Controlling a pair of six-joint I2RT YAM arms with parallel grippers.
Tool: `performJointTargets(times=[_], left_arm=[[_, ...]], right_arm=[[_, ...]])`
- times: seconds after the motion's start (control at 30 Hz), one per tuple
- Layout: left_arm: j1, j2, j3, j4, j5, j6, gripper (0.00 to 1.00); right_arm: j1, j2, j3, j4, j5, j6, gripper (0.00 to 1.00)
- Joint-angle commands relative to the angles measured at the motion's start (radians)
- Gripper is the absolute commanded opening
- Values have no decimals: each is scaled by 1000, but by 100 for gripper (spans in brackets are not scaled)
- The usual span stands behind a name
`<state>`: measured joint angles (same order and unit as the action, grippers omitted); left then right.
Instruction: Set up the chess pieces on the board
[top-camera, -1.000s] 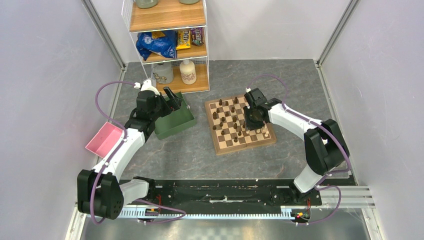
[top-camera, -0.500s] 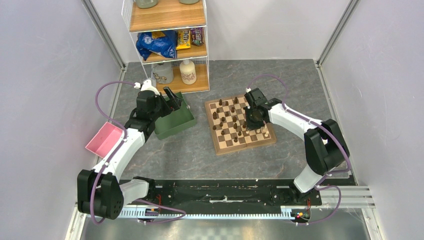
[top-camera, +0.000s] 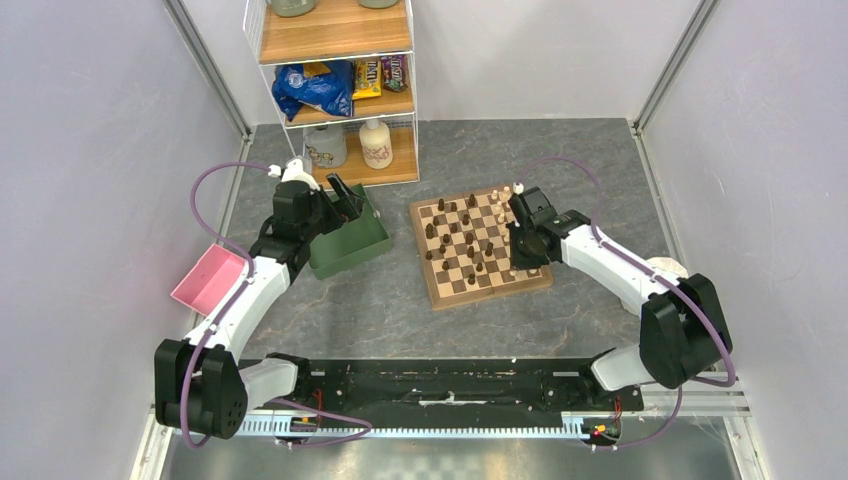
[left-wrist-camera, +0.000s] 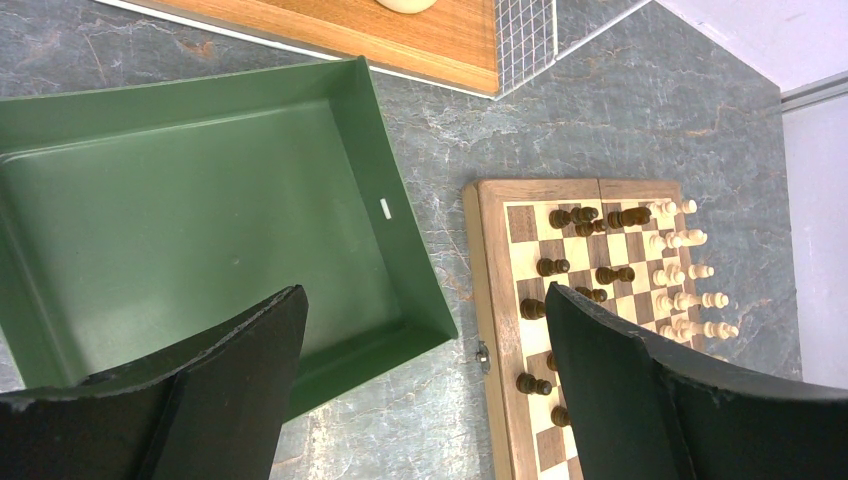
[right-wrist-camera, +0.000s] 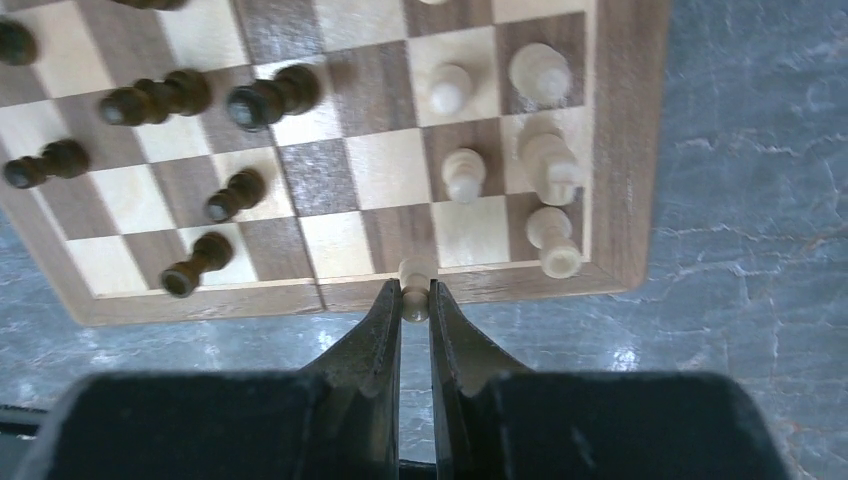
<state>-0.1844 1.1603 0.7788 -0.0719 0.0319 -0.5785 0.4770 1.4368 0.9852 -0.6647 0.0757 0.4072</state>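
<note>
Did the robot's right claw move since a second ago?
Yes. In the top view the right gripper shifted right and nearer, toward the board's near right corner, uncovering cream pieces at the far right.

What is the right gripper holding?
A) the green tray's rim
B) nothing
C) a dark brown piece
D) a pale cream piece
D: the right wrist view shows the right gripper closed on a pale cream piece at the border of the board.
</note>
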Motion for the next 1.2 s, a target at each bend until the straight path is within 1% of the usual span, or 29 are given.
performJointTargets(times=[0.0,0.67,1.17], left_arm=[[8,-16,-3,43,6,-18,96],[8,-14,-3,49,6,-22,96],[8,-3,2,58,13,-25,96]], right_arm=[[-30,-23,-32,-13,31,7,15],[-60,40,-53,59,41,5,15],[-64,52,-57,63,56,1,17]])
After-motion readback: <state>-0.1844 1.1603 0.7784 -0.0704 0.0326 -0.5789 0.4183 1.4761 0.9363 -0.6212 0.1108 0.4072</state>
